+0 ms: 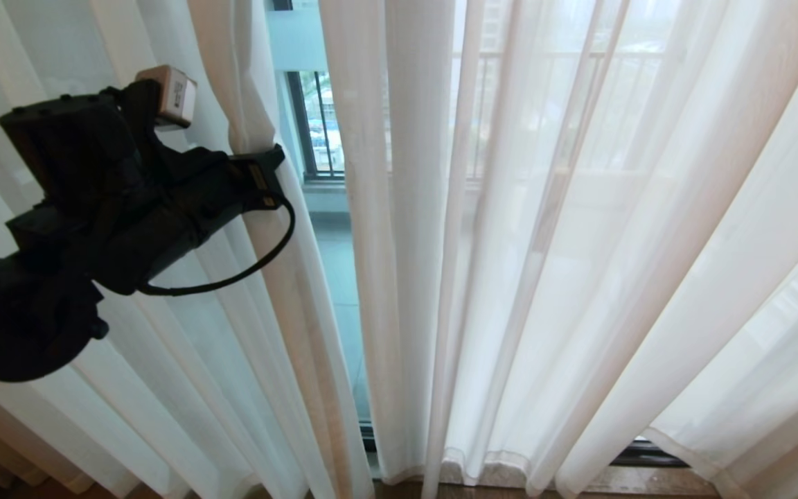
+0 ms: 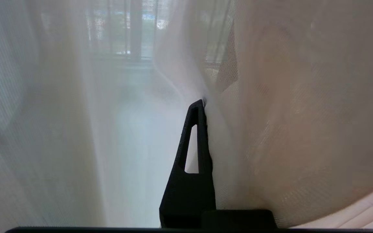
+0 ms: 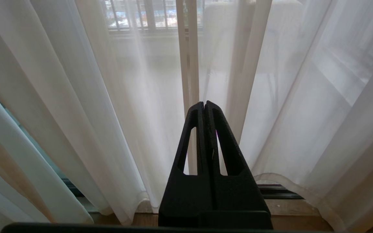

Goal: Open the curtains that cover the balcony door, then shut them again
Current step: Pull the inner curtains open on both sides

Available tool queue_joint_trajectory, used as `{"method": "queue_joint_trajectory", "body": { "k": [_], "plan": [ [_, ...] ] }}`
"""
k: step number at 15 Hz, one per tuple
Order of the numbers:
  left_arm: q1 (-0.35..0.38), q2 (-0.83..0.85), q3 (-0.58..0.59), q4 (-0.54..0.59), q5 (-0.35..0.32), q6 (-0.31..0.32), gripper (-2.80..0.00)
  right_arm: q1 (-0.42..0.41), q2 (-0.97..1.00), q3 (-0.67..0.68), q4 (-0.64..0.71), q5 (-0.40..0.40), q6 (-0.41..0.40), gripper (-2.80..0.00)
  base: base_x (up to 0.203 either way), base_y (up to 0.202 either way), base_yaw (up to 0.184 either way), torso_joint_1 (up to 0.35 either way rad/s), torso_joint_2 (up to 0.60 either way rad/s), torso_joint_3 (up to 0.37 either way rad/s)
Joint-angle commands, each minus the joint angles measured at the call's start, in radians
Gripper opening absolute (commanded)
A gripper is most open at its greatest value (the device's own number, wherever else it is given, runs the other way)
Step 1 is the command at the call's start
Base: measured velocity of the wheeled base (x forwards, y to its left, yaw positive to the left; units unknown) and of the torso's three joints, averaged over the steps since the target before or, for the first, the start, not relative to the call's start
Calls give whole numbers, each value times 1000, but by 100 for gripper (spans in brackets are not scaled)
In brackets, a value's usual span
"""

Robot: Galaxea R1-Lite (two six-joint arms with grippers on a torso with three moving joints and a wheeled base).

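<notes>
**Left end effector clamped on the curtain edge, a gap showing glass**

At the far left of my head view, my left arm reaches up and across. My left end effector [image 1: 276, 156] is pinched tight on the inner edge of the left curtain [image 1: 260, 83], well above the floor. My left wrist view shows one black finger [image 2: 197, 136] pressed against a bunched fold of sheer fabric, with cloth draped over the other side, so I have hold of that curtain. A black cable [image 1: 260, 260] loops down from my wrist in front of the pleats.

Just right of my grip, the curtains stand apart in a narrow gap. Through it I see the door [image 1: 298, 125], its black frame upright, clear glass and the balcony floor beyond. The black rail [image 1: 323, 118] shows outside the glass.

Right of the gap hangs the right curtain [image 1: 579, 242], spreading in soft pleats to the far edge of the view. Its hem [image 1: 482, 461] rests at the floor, and the door's dark track [image 1: 648, 454] peeks out beneath it.

My right end effector [image 3: 205, 103] sits low in front of that right curtain, pointing at it without touching. Its two fingers [image 3: 191, 145] are pressed fully together with nothing between them. The wooden sill [image 3: 296, 207] lies below the hem there.
</notes>
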Motion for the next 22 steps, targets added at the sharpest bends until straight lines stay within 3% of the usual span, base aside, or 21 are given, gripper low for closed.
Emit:
{"method": "queue_joint_trajectory", "body": {
  "k": [1,13,22],
  "plan": [
    [1,-2,9,-5,13,-1,-280,0,1,0,-1,0,0,-280,0,0,0,0,0,0],
    [35,-7,-44,-9,14,67,-280,0,1,0,-1,1,0,-280,0,0,0,0,0,0],
    [55,-8,-30,-9,12,69,-280,0,1,0,-1,0,0,-280,0,0,0,0,0,0]
  ]
}}
